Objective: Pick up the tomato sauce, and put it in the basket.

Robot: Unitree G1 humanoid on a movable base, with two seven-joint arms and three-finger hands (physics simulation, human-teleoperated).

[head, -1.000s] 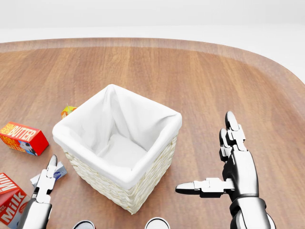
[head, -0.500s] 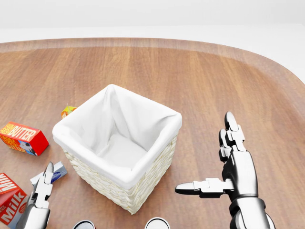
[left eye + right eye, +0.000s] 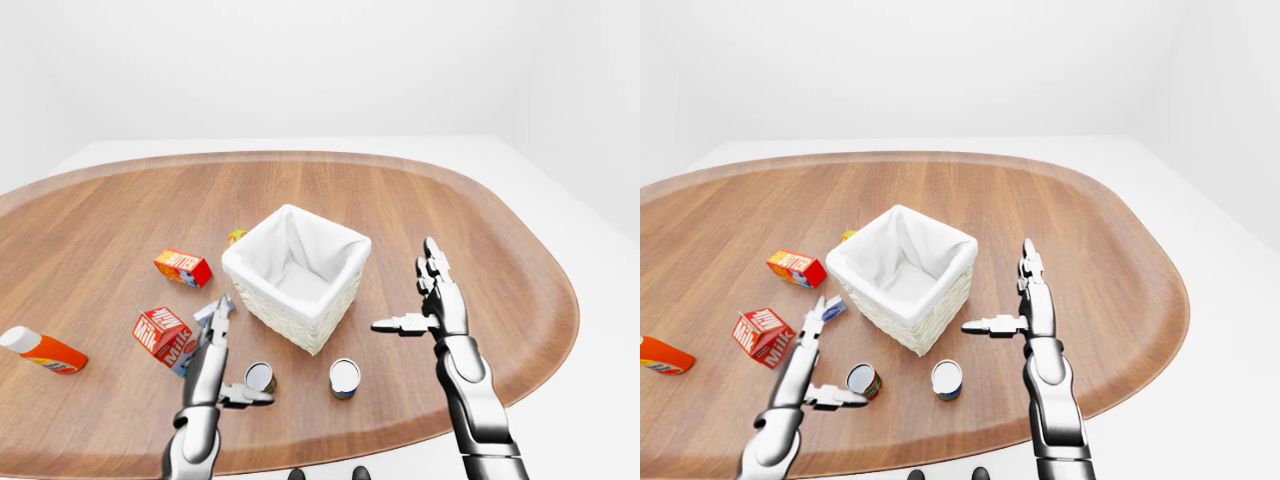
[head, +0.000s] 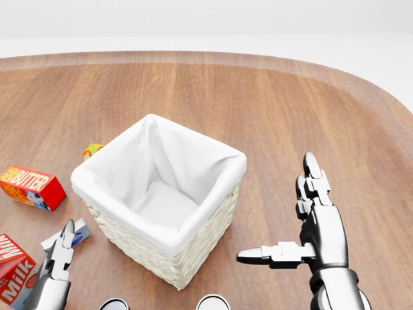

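Observation:
Two small cans stand on the wooden table below the basket: one (image 3: 260,377) beside my left thumb and one (image 3: 344,378) further right. I cannot read their labels, so which is the tomato sauce is unclear. The white-lined wicker basket (image 3: 262,296) sits mid-table and is empty. My left hand (image 3: 238,356) is open, fingers pointing up and thumb reaching toward the left can without holding it. Right of the basket my right hand (image 3: 405,285) is open and flat, thumb aimed at the basket. The head view shows only the cans' tops at its bottom edge.
A red butter box (image 3: 183,267) and a milk carton (image 3: 160,335) lie left of the basket. An orange-red bottle (image 3: 40,350) lies at the far left. A small orange item (image 3: 236,236) and a blue-white packet (image 4: 74,236) sit close to the basket. The table's rim (image 3: 540,350) curves round on the right.
In the head view my left hand has sunk slightly toward the bottom-left corner. The right hand has barely shifted and stays open.

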